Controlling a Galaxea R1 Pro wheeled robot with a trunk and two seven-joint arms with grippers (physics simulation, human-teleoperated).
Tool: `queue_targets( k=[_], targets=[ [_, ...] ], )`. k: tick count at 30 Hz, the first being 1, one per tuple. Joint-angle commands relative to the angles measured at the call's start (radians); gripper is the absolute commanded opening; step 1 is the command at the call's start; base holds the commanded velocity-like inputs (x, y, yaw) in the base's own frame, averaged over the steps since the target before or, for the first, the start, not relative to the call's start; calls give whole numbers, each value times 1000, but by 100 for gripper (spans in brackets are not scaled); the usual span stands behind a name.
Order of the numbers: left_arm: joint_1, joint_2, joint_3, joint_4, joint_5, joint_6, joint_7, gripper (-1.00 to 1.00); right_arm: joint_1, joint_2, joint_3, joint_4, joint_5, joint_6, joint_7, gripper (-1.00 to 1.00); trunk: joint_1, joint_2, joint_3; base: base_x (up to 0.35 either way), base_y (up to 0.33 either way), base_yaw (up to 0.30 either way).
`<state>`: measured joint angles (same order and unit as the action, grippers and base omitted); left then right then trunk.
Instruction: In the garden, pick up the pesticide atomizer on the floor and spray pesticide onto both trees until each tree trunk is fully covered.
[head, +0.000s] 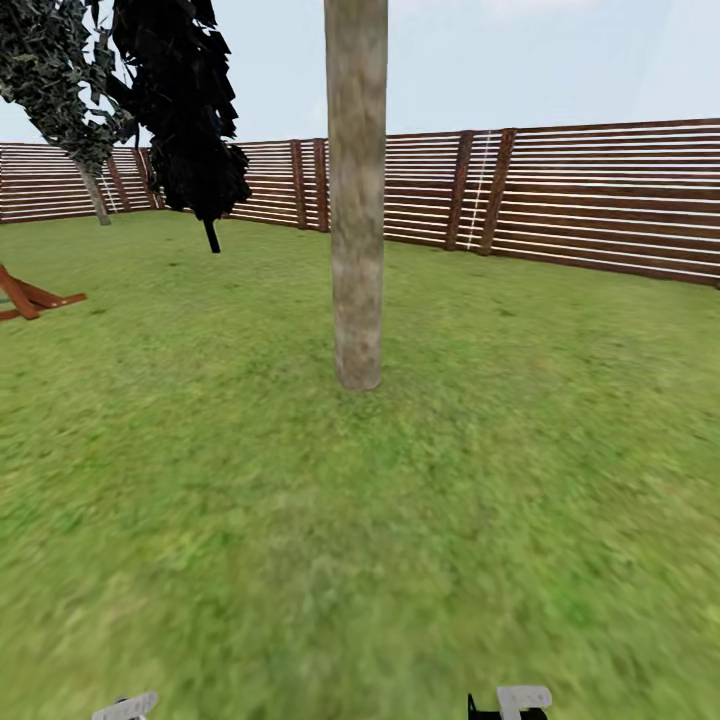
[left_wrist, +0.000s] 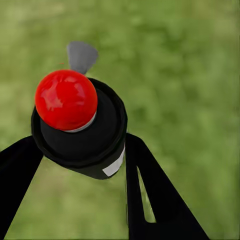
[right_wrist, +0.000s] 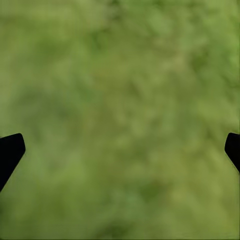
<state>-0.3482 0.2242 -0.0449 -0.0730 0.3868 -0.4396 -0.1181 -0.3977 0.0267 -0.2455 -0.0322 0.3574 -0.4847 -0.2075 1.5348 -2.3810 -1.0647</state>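
**A:** Status, left to right. Far left by the fence (head: 600, 200): a leaning grey-green tree (head: 60, 90), then a black cypress (head: 185, 110). Orange-brown wooden frame (head: 30, 297) on the lawn (head: 200, 480) at the left edge. Dead centre: tree trunk (head: 357, 200), pale, mottled, upright, rooted in grass.

**B:** Sprayer?

**A:** In the left gripper (left_wrist: 82, 150). Jaws clenched on the spray bottle (left_wrist: 80, 130), one black finger on each side of its body. Red tip (left_wrist: 66, 99) faces the wrist camera, white band just under it, grey trigger tab behind. Blurred grass is all that lies beyond it.

**B:** So it's aimed down?

**A:** Looks that way. My read: carried low while the base lines up on the trunk. It makes sense to hold it tight and close, since it's small and easy to drop.

**B:** Right side?

**A:** Right gripper (right_wrist: 120, 150) has its jaws released, spread wide with nothing between them, only grass behind. Idle spare, I'd say.

**B:** Trunk sprayed?

**A:** Can't tell; no white specks that I can make out. It stands well ahead of both arms, whose tips barely show at the head view's bottom edge. Probably needs the left arm raised and pointed at the trunk. Risk: spraying from too far and missing the lower bark.
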Motion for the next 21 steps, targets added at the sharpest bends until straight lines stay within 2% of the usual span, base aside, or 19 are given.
queue_targets(
  k=[1, 10, 21],
  targets=[
    [0, 0, 0, 0, 0, 0, 0, -100, 0, 0, 0, -1, 0, 0, -1, 100, 0, 0, 0, 341, 0, 23],
    [0, 1, 0, 0, 1, 0, 0, -100, 0, -3, 0, 0, 1, 0, -2, 100, 0, 0, 0, 341, 0, 3],
    [1, 6, 2, 1, 2, 1, 3, -100, -1, 5, 0, -4, -2, -3, -4, 100, 0, 0, 0, 341, 0, 0]
  ],
)
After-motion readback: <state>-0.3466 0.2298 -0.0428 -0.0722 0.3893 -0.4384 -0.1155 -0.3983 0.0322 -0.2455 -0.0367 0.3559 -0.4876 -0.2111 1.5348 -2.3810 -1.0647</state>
